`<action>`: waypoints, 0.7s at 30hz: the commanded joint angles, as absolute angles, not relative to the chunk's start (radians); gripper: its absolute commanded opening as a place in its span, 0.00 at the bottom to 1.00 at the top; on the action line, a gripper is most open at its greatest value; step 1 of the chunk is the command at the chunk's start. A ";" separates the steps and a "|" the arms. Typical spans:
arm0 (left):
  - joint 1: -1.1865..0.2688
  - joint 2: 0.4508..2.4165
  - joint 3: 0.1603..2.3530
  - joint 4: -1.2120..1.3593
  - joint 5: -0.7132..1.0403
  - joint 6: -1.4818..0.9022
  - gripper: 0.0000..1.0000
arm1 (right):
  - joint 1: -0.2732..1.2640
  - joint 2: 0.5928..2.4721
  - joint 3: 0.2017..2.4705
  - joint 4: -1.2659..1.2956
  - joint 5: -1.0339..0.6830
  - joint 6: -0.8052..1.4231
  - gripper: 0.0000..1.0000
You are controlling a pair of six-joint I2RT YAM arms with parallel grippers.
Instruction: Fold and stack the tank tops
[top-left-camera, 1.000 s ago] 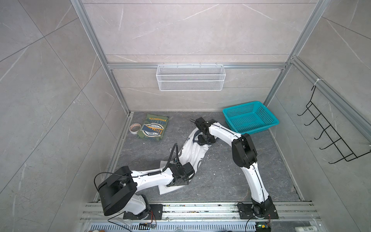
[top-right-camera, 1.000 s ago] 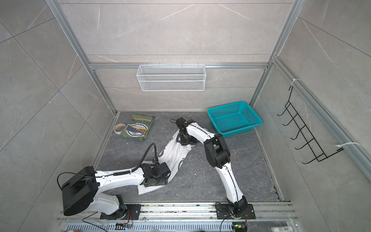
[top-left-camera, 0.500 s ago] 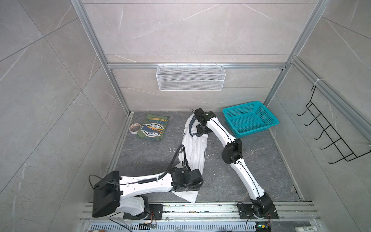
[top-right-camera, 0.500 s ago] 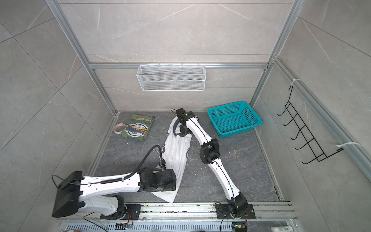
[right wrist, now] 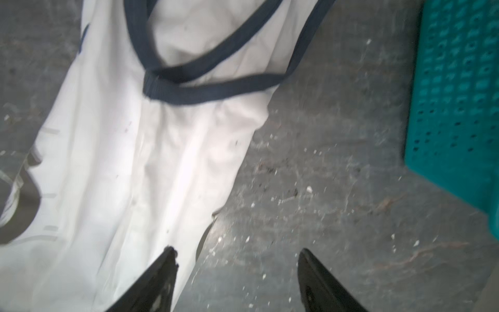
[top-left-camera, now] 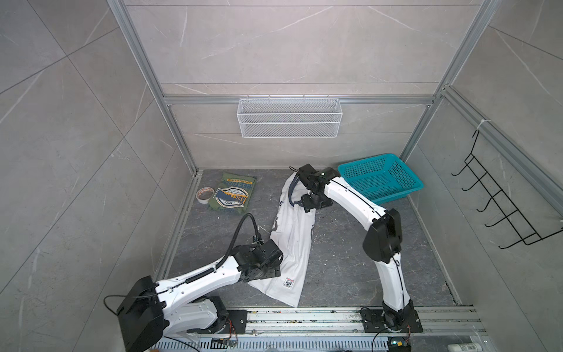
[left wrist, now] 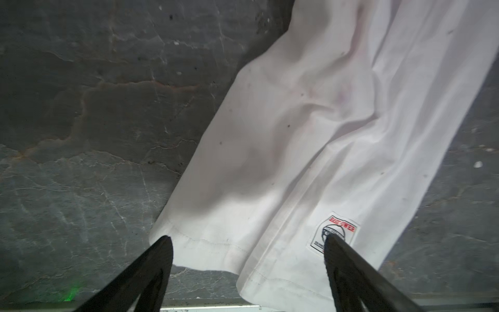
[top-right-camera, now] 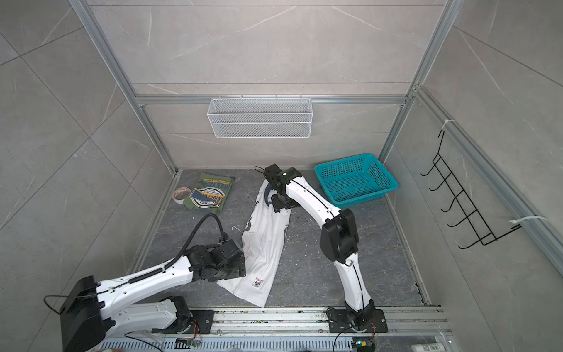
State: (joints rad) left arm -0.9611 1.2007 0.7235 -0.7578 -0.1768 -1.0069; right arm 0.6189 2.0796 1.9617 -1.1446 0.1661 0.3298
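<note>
The white tank top [top-left-camera: 294,243] lies near the middle of the table [top-left-camera: 350,259], folded lengthwise into a long, narrow, slightly rumpled strip. It runs from the far middle of the table down toward the near edge, as both top views show [top-right-camera: 265,243]. Its dark-trimmed strap end [right wrist: 216,89] points to the back wall. Its hem end, with a small sewn label [left wrist: 340,225], lies close to the front rail. The left fingers [left wrist: 145,275] stand wide apart low over that hem: one tip is over the hem's corner, the other over the label, and nothing is clamped between them. Whether the tips touch the cloth I cannot tell. The right fingers [right wrist: 154,283] are also spread and hold nothing. They hang by the upper part of the top, one tip over the cloth's side edge and the other over bare table. The olive green tank top [top-left-camera: 236,195] sits well apart in the far left corner, folded into a neat rectangle with its navy-yellow graphic facing up. A roll of tape [top-left-camera: 198,196] lies just beside it, toward the left wall. A teal basket [top-left-camera: 399,193] stands in the far right corner, near the right arm. A white wire basket [top-left-camera: 289,122] hangs on the back wall and a black hook rack [top-left-camera: 499,207] on the right wall.
</note>
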 commanded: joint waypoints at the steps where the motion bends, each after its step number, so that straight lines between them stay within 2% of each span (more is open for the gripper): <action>1: -0.958 1.241 0.702 -0.693 -0.126 -0.943 0.89 | 0.632 1.962 1.696 -0.895 -0.005 0.414 0.71; 4: -0.959 1.296 0.680 -0.642 -0.081 -0.934 0.87 | 0.662 1.908 1.505 -0.754 -0.102 0.474 0.70; 7: -0.984 1.364 0.675 -0.605 -0.030 -0.953 0.85 | 0.680 1.920 1.417 -0.667 -0.152 0.504 0.68; 16: -1.212 1.492 0.719 -0.528 0.018 -1.120 0.85 | 0.637 2.124 1.577 -0.769 0.002 0.446 0.61; 21: -1.316 1.577 0.812 -0.380 0.055 -1.109 0.86 | 0.566 2.139 1.609 -0.792 0.030 0.415 0.61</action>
